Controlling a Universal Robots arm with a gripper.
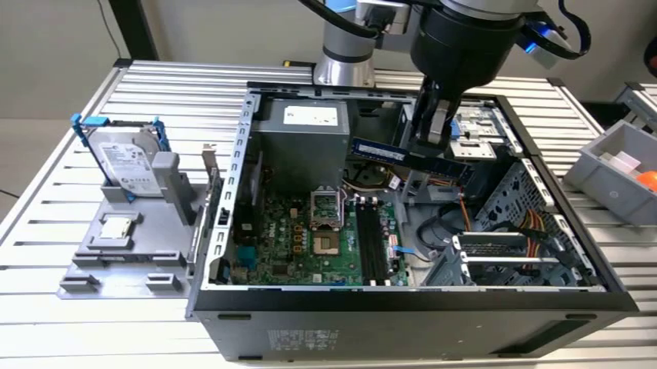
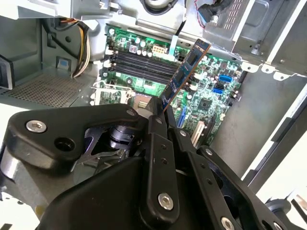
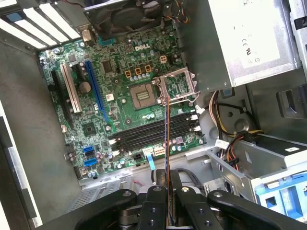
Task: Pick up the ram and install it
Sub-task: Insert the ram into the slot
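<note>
Gripper: the gripper [image 1: 433, 146] is closed tight on the ram [image 1: 385, 151]; in both wrist views its black fingers [image 3: 156, 201] press the stick from both sides
Ram place: in the air inside the open computer case [image 1: 411, 307], above the motherboard [image 1: 308, 246]; apart from the black memory slots [image 1: 371, 246]; its length runs across the direction of the slots
Around: the grey power supply [image 1: 303, 131] just beside the ram on the exterior view's left; open processor socket [image 1: 326, 207] near the slots
In the way: metal drive cage [image 1: 513, 254] and orange cables [image 1: 508, 231] on the exterior view's right of the slots
Further out: hard drive in a blue frame [image 1: 128, 157] and a grey fixture [image 1: 123, 257] on the table [image 1: 41, 231]; grey bin [image 1: 616, 169]
Arm: comes down from above, wrist pointing down into the case
Ram look: long, thin, dark blue with white label; seen by its edge in the first wrist view [image 3: 166, 143]
</note>
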